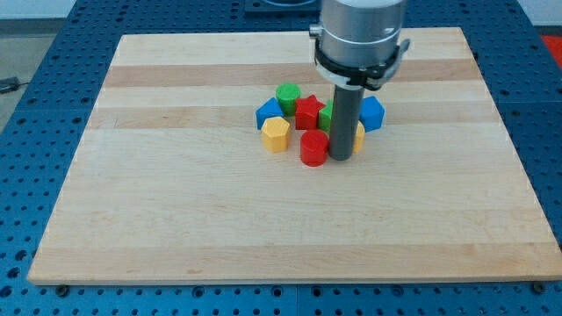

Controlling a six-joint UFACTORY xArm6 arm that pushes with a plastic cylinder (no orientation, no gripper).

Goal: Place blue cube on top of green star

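A tight cluster of blocks sits at the middle of the wooden board (176,219). A blue block (372,113), cube-like, is at the cluster's right edge. A green block (326,117), likely the star, is mostly hidden behind my rod. Another blue block (268,111) is at the cluster's left. My tip (342,158) rests on the board just right of the red cylinder (313,147), below the green block and left-below the right blue block.
A green cylinder (287,95) lies at the cluster's top, a red star (308,111) in its middle, a yellow hexagon (275,134) at lower left. A yellow block (358,136) peeks out right of the rod. The board lies on a blue perforated table (35,132).
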